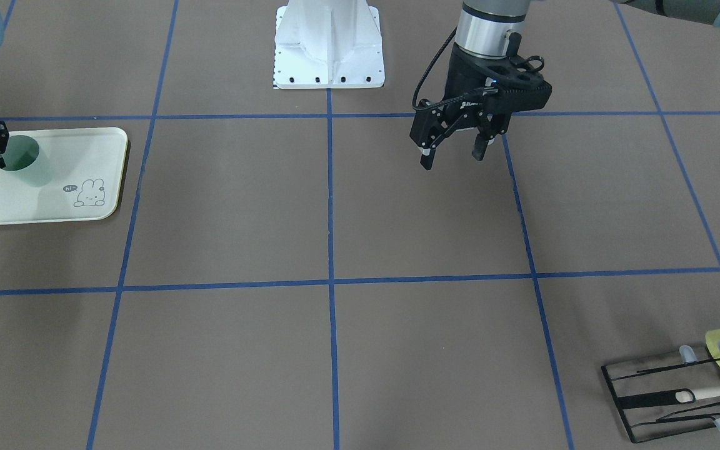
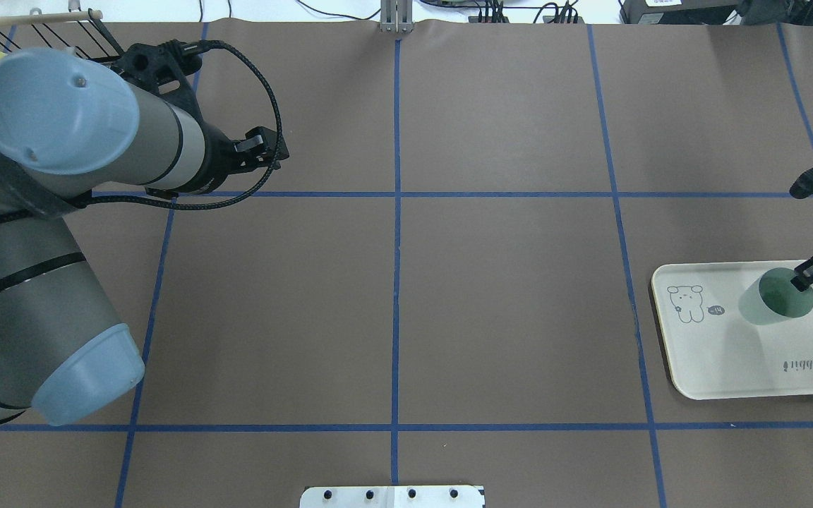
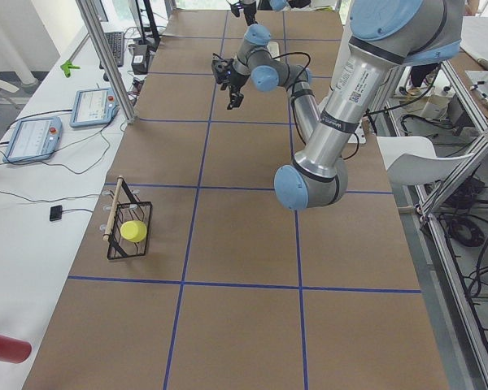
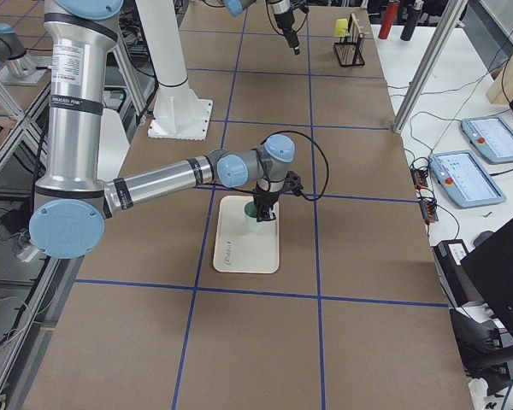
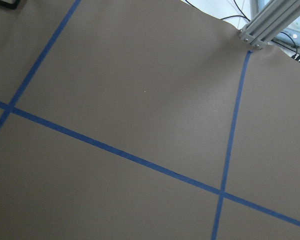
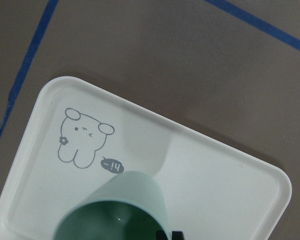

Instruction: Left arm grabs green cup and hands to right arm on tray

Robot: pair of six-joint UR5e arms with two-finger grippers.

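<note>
Green cup [image 1: 25, 161] at the tray [image 1: 94, 140], near the table's right edge.
Right hand [image 2: 805, 279] seemingly clamps its rim for placing; left hand [image 1: 452, 159] spread, empty.

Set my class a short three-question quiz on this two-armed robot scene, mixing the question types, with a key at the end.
1. True or false: the left gripper holds the green cup.
2. Multiple choice: what is the green cup over? A. the tray. B. the wire rack. C. the bare table.
3. Fill in the missing word: a finger of the ___ gripper reaches inside the cup's rim.

Key
1. False. The left gripper hangs open and empty, far from the cup.
2. A.
3. Right. It is the right gripper.
</note>
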